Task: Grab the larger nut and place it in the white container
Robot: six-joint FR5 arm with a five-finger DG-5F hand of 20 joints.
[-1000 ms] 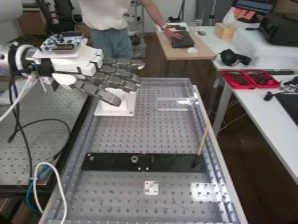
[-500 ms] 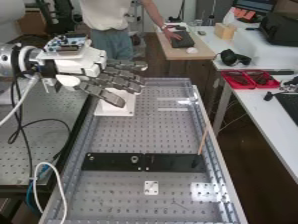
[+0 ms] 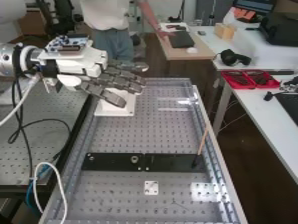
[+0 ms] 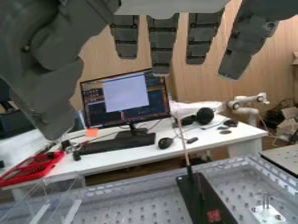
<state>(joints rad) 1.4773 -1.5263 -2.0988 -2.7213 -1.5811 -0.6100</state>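
The hand (image 3: 114,80) is at the upper left of the high view, its fingers extended and open, above and beside a white container (image 3: 125,111) on the perforated bench. In the wrist view the hand (image 4: 163,42) shows straight, spread fingers, with the thumb apart from them. Far from the hand, low in the high view, lies the flat black bar (image 3: 171,162). On it stand the larger nut and, faintly seen, the smaller nut (image 3: 91,158). The bar (image 4: 201,202) is also in the wrist view.
A thin wooden stick (image 3: 203,141) rises from the bar's right end. Near the bar is a small white plate (image 3: 151,188). Raised rails (image 3: 211,145) edge the bench. Cables (image 3: 40,165) hang at the left; red trays (image 3: 249,80) sit on a side table.
The hand has shifted slightly to the right in the high view over the first half second, then stayed nearly still. Its fingers remain extended.
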